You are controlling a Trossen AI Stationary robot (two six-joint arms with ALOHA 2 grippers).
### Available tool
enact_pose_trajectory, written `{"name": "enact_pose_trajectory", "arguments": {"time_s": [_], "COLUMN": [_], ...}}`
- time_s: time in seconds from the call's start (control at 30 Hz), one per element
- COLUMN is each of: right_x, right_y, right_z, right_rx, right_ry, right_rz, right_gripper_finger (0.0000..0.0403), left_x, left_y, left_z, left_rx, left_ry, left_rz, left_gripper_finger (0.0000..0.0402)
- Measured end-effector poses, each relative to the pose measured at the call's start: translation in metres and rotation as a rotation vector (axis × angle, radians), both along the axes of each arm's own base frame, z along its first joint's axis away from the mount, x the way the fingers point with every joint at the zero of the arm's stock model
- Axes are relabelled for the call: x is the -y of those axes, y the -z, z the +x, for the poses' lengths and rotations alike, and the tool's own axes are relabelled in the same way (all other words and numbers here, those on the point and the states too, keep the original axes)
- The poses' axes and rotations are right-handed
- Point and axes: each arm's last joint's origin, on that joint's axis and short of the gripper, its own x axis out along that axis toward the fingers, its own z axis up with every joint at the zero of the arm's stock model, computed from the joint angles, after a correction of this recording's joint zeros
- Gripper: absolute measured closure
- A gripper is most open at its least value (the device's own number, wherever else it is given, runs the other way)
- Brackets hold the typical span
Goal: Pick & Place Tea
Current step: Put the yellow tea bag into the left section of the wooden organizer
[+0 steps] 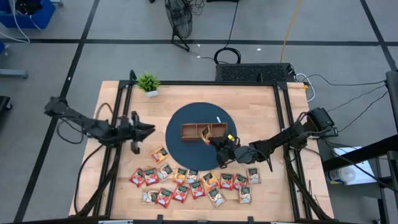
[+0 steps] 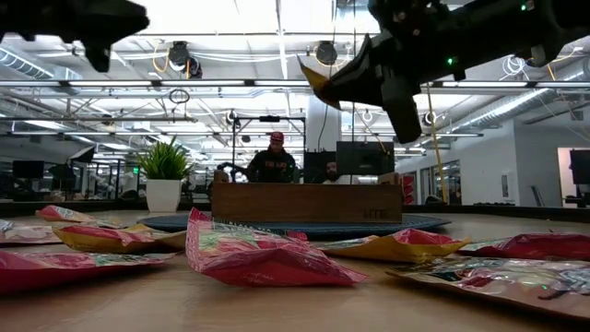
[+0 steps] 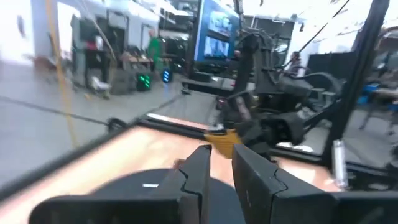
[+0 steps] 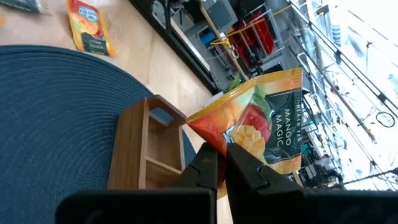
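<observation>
Currently mango sachet (image 4: 258, 118) pinched by one corner in right gripper (image 4: 219, 163), fingers clamped shut on it, hanging in air over the wooden tray's (image 1: 204, 131) middle compartment. Tray compartments open-topped, tray long axis running left-right across the blue round mat (image 1: 180, 146) at table centre. Sachet sits tilted, bulk of it beyond the fingertips toward the tray; nearest compartment is the middle one, so drop looks mostly straight down. Remaining sachets (image 1: 186, 185) scattered in rows along table's front edge, one orange one (image 1: 160, 153) near mat's front-left rim. Left gripper (image 1: 145, 129) moving off the mat's left side, fingers slightly apart, holding nothing. Right arm clearly nearer.
</observation>
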Motion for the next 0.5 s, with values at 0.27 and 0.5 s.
{"name": "enact_pose_trajectory", "arguments": {"time_s": [0.27, 0.5], "right_x": [0.002, 0.002], "right_y": [0.001, 0.001], "right_z": [0.001, 0.001], "right_rx": [-0.003, -0.011], "right_ry": [-0.015, -0.017], "right_rz": [0.011, -0.001], "right_gripper_finger": [0.0400, 0.0399], "left_x": [0.003, -0.006], "left_y": [-0.015, -0.036], "left_z": [0.071, 0.113], "left_rx": [-0.171, -0.401], "left_ry": [-0.057, -0.118], "left_rz": [0.054, 0.080], "left_gripper_finger": [0.0246, 0.0143]}}
